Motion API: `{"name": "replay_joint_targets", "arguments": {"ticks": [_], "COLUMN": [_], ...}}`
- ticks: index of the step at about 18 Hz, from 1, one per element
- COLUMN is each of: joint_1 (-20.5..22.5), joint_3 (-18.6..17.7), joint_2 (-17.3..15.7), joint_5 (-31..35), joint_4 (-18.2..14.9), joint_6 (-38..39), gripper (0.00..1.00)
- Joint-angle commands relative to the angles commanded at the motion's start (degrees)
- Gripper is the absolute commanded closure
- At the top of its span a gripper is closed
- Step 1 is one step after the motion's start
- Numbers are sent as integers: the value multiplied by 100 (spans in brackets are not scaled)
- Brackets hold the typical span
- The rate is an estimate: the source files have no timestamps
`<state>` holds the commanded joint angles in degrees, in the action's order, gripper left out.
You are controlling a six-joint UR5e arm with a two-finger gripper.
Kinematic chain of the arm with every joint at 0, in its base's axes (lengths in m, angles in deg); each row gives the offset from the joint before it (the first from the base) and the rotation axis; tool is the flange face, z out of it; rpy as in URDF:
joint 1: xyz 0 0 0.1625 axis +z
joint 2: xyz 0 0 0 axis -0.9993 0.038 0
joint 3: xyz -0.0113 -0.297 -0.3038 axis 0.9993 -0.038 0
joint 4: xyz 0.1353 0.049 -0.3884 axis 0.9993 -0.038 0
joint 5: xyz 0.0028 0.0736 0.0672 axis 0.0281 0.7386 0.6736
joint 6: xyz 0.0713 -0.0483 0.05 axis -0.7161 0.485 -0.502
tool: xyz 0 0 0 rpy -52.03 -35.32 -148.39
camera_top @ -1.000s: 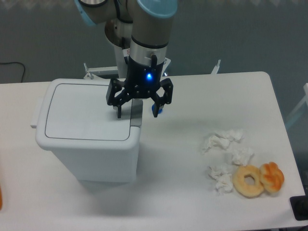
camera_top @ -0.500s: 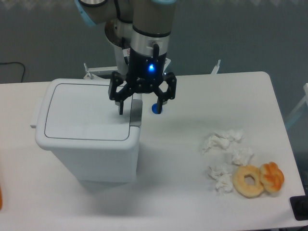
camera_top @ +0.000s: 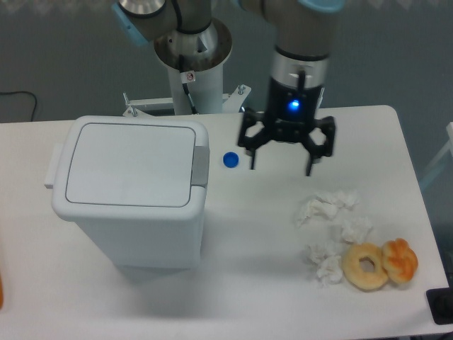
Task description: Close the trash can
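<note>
Doughnuts (camera_top: 379, 263) and crumpled tissues (camera_top: 331, 230) lie near right; dropping my spread, empty gripper (camera_top: 280, 159) could scatter them. Left on the bench (camera_top: 269, 283), the trash can (camera_top: 131, 195) looks shut; another push risks tipping it.

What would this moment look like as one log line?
trash can: lid flat, closed | tool: open, empty, right of can | blue cap: on table

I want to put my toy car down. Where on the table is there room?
The front middle of the table, between the trash can and the crumpled tissues, is bare. So is the far right corner behind the pincer. It is crowded near the tissues, donut and pastry.
</note>
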<state>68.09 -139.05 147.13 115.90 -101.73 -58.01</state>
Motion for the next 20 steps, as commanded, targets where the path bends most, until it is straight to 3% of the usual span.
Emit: {"name": "replay_joint_targets", "arguments": {"ticks": [2,5,9,12,17,20], "joint_1": [132,256,378,607,774,845], "joint_3": [149,430,1080,1581,2187,2250], "joint_2": [228,685,1475,2003,2531,2594], "joint_5": [35,700,1475,1529,1600,1591], "joint_4": [-18,-193,-527,-589,-580,-519], "joint_6": [-413,-984,-2162,-2620,-3016,-3236], "gripper": [0,0,0,0,0,0]}}
